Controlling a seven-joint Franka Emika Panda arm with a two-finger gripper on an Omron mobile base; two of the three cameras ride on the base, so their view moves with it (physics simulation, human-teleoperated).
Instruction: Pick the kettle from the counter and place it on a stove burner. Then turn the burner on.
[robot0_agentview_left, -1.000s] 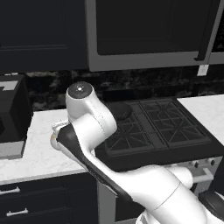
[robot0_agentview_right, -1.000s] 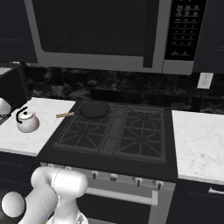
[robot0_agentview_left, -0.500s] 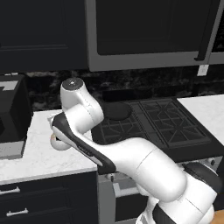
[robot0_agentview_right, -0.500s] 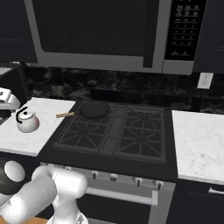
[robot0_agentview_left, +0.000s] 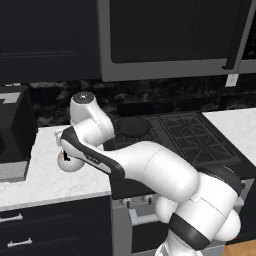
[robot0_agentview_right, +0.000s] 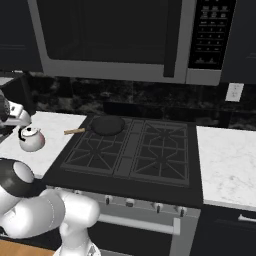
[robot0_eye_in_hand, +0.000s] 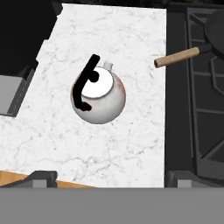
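Swung left, gripper (robot0_eye_in_hand: 105, 175) open above kettle (robot0_eye_in_hand: 98, 95); pan handle (robot0_eye_in_hand: 183, 57) lies near, apparently clear.

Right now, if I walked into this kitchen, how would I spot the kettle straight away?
Find the black gas cooktop under the microwave, then look at the white marbled counter just left of it. The kettle stands there: a squat, round, silvery-white pot with a thin black arched handle, unlike the dark wooden-handled pan on the stove.

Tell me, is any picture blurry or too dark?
Hand view: sharp, the kettle bright on the white counter. Left base view: cabinets very dark, the arm hides the top of the kettle. Right base view: dim at the top, kettle small but clear.
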